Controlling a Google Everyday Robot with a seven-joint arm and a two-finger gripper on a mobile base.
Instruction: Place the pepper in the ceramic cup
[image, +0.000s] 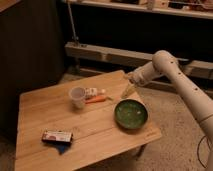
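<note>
The orange pepper (96, 99) lies flat on the wooden table (45, 115), just right of the small whitish ceramic cup (77, 96), which stands upright. The pepper's near end touches or nearly touches the cup. My gripper (127, 91) hangs at the end of the white arm, above the table's far right part, just behind the green bowl. It is right of the pepper, apart from it, and holds nothing that I can see.
A wide green bowl (130, 114) sits at the table's right. A small white bottle with a reddish label (95, 92) lies behind the pepper. A flat snack packet (56, 136) on a blue piece lies near the front left. Shelving stands behind the table.
</note>
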